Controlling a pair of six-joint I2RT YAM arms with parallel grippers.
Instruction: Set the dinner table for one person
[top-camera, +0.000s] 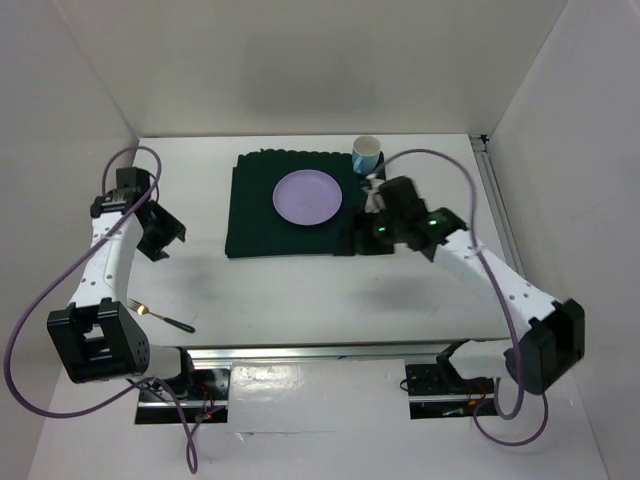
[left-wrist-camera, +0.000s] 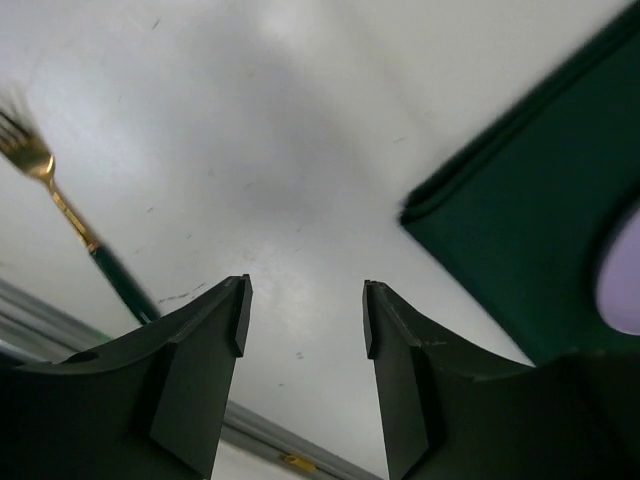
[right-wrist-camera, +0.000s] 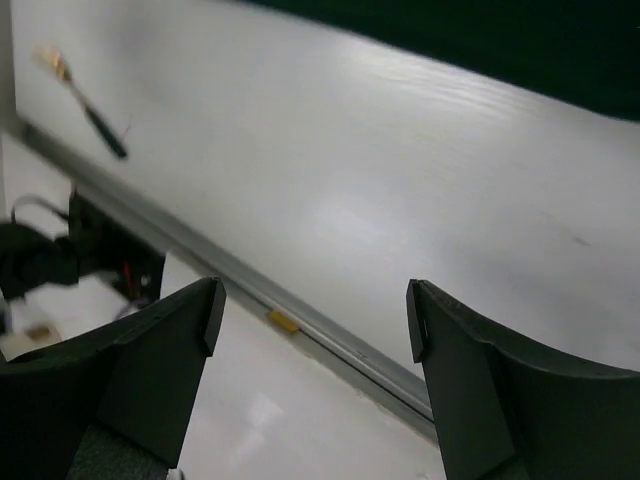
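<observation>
So the dinner table (top-camera: 300, 290), the big white top filling the middle of the overhead view, is mostly laid already: a purple plate (top-camera: 308, 197) is centred on the green cloth (top-camera: 255, 225) and a blue cup (top-camera: 367, 153) is parked at the cloth's far right corner. The fork (top-camera: 165, 318) is the odd one out. It's stranded on bare table near the left arm's base, well apart from the cloth and close to the metal rail (top-camera: 320, 350). That's probably where trouble gets made, since a thin handle lying flat is easily nudged instead of pinched, and it could be skidded toward the rail. The left gripper (left-wrist-camera: 305, 300) is held above bare table between fork and cloth, jaws parted with nothing in them. The right gripper (right-wrist-camera: 312, 310) is spread wide and empty too, well above the cloth's near right corner. From there the fabric could be snagged and the plate dragged, or the cup clipped by the arm just beside it.
</observation>
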